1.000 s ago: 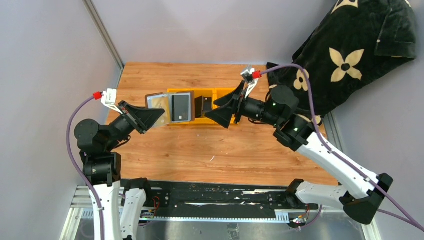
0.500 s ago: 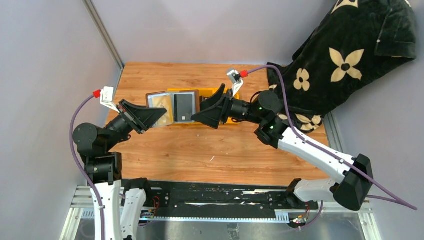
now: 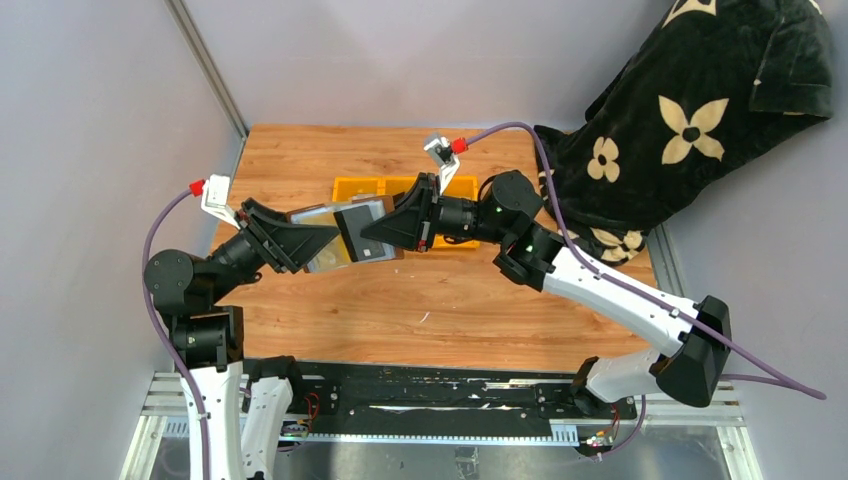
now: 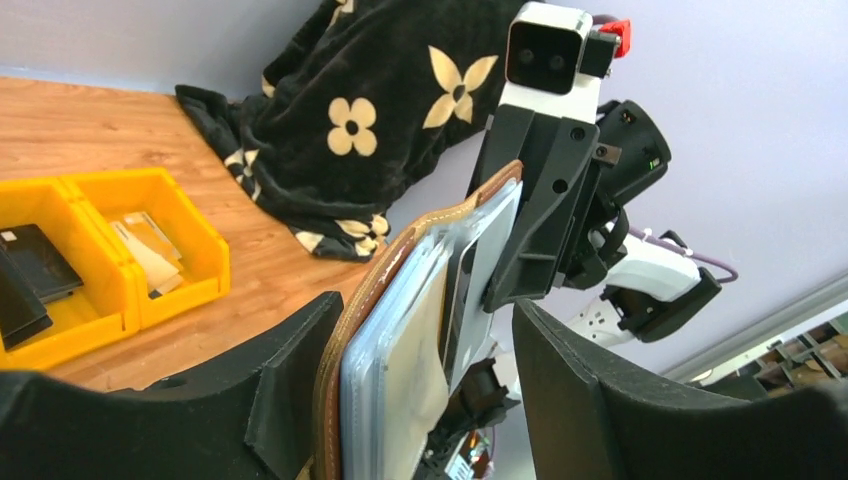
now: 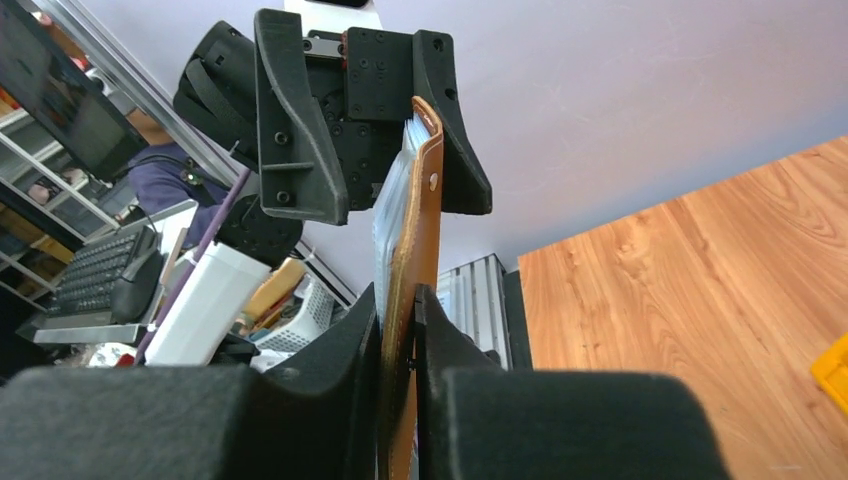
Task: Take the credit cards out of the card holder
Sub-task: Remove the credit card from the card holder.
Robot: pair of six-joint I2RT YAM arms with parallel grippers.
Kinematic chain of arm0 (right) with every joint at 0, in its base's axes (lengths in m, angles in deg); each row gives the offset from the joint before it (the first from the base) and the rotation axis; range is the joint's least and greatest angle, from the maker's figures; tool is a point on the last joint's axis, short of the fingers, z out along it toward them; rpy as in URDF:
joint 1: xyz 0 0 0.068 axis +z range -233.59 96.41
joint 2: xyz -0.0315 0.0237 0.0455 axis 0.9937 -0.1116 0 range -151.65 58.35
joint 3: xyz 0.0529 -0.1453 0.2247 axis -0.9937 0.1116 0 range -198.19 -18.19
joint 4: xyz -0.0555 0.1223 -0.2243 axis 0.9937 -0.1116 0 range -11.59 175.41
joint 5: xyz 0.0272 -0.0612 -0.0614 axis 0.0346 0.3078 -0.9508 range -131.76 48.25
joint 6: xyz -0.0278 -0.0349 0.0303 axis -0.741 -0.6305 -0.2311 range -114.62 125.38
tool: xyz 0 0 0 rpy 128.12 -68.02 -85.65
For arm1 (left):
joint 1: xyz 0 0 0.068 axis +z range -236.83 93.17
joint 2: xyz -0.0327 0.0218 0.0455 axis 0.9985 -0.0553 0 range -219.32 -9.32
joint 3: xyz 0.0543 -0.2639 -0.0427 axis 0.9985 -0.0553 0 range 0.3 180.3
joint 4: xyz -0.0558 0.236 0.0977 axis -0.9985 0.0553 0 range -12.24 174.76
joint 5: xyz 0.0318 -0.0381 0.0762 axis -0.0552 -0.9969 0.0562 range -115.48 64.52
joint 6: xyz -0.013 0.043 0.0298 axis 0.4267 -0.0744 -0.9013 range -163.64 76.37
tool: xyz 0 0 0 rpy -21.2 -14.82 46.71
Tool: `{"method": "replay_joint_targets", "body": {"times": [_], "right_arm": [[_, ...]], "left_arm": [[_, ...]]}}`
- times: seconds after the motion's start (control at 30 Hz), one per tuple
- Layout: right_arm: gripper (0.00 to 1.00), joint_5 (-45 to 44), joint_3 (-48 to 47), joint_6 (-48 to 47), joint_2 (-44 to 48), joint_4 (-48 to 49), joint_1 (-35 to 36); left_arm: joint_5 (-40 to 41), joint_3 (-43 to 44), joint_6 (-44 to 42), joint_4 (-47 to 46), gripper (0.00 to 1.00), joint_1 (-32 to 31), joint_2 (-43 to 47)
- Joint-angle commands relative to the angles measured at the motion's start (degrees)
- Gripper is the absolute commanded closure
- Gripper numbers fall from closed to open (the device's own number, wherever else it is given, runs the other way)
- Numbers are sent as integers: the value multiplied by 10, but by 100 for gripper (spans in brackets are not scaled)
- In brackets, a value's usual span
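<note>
The card holder (image 3: 347, 236) hangs open above the table between both grippers. Its brown leather back (image 5: 408, 300) is pinched by my right gripper (image 5: 398, 295), which is shut on its right half (image 3: 372, 232). My left gripper (image 4: 425, 305) is open around the other end; the holder (image 4: 355, 340) leans on the left finger, with a gap to the right one. A tan card (image 4: 425, 345) sits in its clear sleeve, and a grey card (image 3: 362, 222) shows on the inside. A thick black case (image 4: 35, 262) lies in a yellow bin.
Yellow bins (image 3: 400, 187) stand just behind the holder; one holds pale cards (image 4: 148, 250). A black flowered blanket (image 3: 700, 110) covers the table's back right corner. Bare wood lies in front of the grippers.
My right gripper has moved left and shut on the holder's right half. The left gripper has opened. The holder has shifted slightly toward the near side.
</note>
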Motion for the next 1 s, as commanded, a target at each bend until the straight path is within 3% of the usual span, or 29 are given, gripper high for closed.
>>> {"method": "replay_joint_targets", "body": {"times": [0.0,0.13,0.33,0.97], "right_arm": [[89,40,-44,-32,14,-45,6],[96,49,-62,-49,13,-94,3],[100,40,-55,-25,21,-91,-22],[99,72,30,53,58,-10,-65]], "left_arm": [[-33,-8,-18,8,35,3,0],[-89,-23,6,-33,39,3,-5],[-144,-29,9,-39,45,3,4],[-132,-8,-20,5,89,3,1]]}}
